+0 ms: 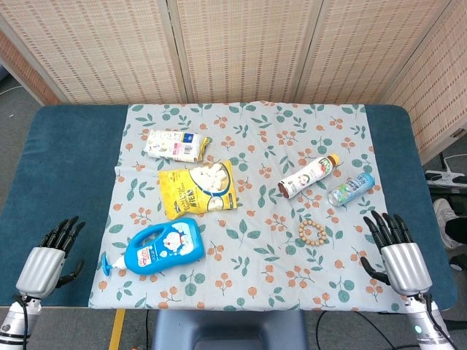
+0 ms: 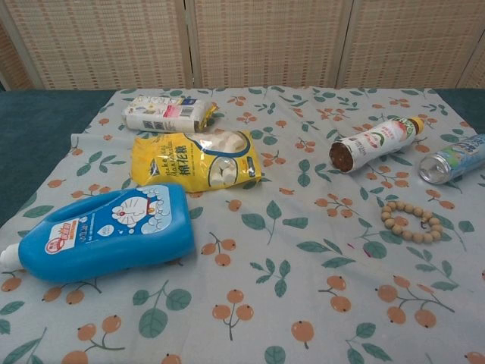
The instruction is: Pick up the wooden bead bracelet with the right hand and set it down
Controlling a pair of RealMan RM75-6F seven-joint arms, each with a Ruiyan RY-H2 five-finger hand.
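The wooden bead bracelet (image 1: 312,232) (image 2: 411,221) lies flat as a small ring on the floral cloth, right of centre. My right hand (image 1: 396,255) hovers at the table's near right corner, to the right of the bracelet and a little nearer, apart from it, fingers spread and holding nothing. My left hand (image 1: 49,257) rests over the blue table at the near left, fingers apart and empty. Neither hand shows in the chest view.
Just beyond the bracelet lie a tipped white drink bottle (image 1: 309,176) and a small blue-labelled bottle (image 1: 351,188). A blue detergent bottle (image 1: 159,248), a yellow snack bag (image 1: 198,188) and a white packet (image 1: 175,145) sit on the cloth's (image 1: 255,277) left half.
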